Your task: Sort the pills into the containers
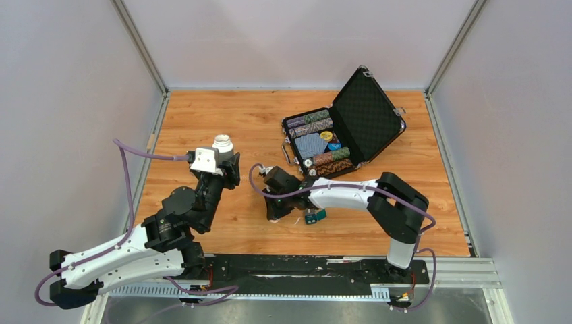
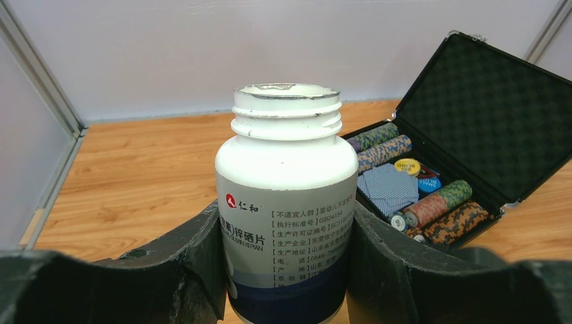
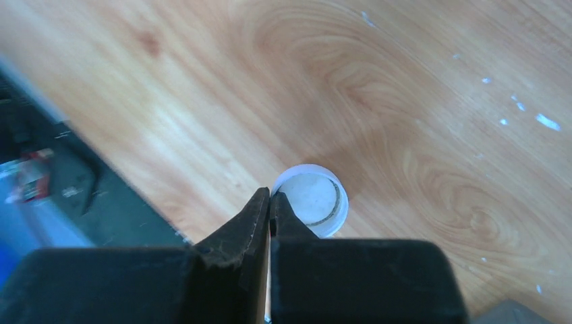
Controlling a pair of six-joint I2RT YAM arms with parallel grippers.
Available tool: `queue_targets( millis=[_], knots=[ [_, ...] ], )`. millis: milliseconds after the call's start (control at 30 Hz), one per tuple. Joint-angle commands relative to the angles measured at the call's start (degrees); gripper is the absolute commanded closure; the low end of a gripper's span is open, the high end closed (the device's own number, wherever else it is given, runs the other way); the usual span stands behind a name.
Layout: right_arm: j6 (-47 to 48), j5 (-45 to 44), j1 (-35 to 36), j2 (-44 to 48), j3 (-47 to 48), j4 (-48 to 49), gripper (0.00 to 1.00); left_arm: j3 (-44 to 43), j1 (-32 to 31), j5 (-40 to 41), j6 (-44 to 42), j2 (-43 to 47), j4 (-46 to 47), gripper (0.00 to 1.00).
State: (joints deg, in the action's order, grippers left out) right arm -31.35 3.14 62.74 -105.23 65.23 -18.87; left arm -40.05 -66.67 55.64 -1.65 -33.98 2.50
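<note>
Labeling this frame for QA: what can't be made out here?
- Pills: none visible; the left wrist view sees the open bottle side-on, rim hiding its inside.
- Bottle base: cut off by that view's bottom edge.
- Cap: right wrist view, the shut right gripper covers its near rim; pinched or touching, unclear.
- Teal box: top view, too small to read lid or contents.

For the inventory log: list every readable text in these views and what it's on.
"仁和": white bottle, beside a red logo.
"锌硒片": same bottle; its start is hidden.
"GB24154": bottle's fine print; other lines too small.
Chips in the case: markings unreadable.
</note>
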Motion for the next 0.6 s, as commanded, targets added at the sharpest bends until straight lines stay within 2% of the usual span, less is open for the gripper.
queue_targets(
  millis=[0,67,167,567],
  knots=[
    [0.37,25.17,-5.05,4.45,-2.78,12.04,1.00,-0.86,-0.13,0.46,0.61,-0.31,2.65,1.00],
    [-1.33,34.28,-7.14,3.50,-3.57,16.38,1.00,-1.09,-0.12,0.37,0.68,-0.57,2.57,1.00],
    [-4.29,42.29,-9.37,0.26,-3.26,20.57,1.00,-1.40,-0.12,0.35,0.74,-0.77,2.30,1.00],
    [-12.10,54.76,-11.74,-11.97,0.98,29.15,1.00,-2.04,-0.13,0.50,0.54,-1.70,2.08,1.00]
  ],
)
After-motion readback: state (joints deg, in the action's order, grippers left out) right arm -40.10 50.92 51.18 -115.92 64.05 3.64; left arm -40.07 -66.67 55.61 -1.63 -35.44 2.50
